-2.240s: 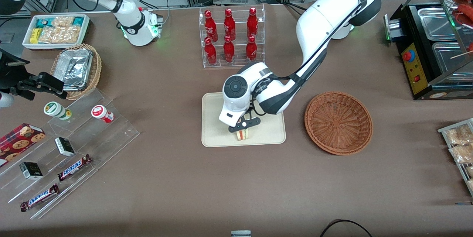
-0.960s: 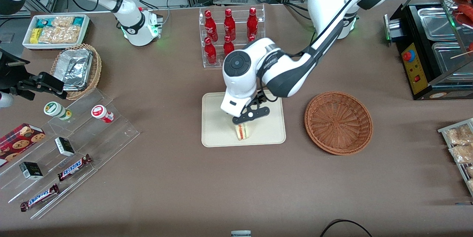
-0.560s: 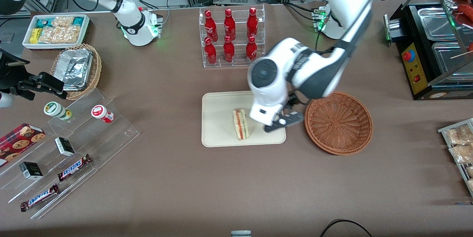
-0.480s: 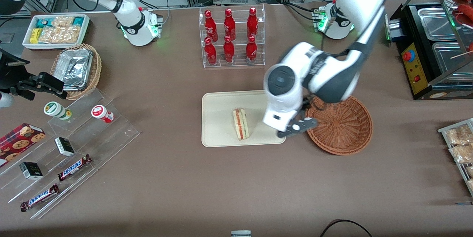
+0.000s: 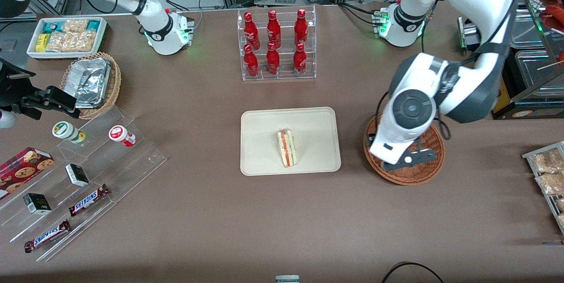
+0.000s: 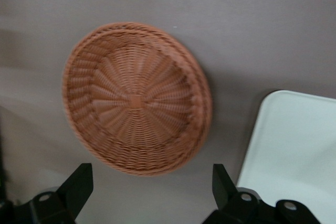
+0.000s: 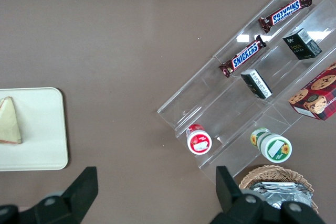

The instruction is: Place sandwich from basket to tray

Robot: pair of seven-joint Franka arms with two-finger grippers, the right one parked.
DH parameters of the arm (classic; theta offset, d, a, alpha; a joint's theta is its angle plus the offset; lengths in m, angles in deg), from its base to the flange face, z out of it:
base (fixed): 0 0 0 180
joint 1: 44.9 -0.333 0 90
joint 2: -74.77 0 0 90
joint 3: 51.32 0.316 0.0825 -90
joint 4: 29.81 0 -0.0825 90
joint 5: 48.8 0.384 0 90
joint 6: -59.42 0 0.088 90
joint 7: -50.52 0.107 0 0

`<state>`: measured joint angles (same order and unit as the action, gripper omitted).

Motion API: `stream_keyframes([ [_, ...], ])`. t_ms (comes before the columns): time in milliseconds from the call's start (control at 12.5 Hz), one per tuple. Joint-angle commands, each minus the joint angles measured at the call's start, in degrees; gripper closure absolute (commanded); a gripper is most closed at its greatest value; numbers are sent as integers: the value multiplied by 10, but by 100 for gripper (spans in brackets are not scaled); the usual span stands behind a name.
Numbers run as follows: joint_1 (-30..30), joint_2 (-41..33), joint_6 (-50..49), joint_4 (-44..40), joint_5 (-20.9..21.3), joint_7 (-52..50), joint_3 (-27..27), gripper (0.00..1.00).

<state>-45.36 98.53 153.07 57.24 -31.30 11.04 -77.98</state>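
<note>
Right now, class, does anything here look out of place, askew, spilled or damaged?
Nothing stands out. The sandwich lies intact on the tray, within its rim. The basket sits empty and flat on the table beside the tray. The gripper hangs open above the basket, holding nothing.

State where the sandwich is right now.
The sandwich lies on the tray, nearer the front camera than the bottle rack; the open gripper hangs above the basket.
</note>
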Motion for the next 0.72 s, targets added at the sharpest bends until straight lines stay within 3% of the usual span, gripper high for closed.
stream_keyframes([
  [0,-43,-51,-1,51,-26,67,-4,0],
  [320,-96,-114,-36,77,-85,190,1,0],
  [640,-78,-181,-115,72,-135,337,95,0],
])
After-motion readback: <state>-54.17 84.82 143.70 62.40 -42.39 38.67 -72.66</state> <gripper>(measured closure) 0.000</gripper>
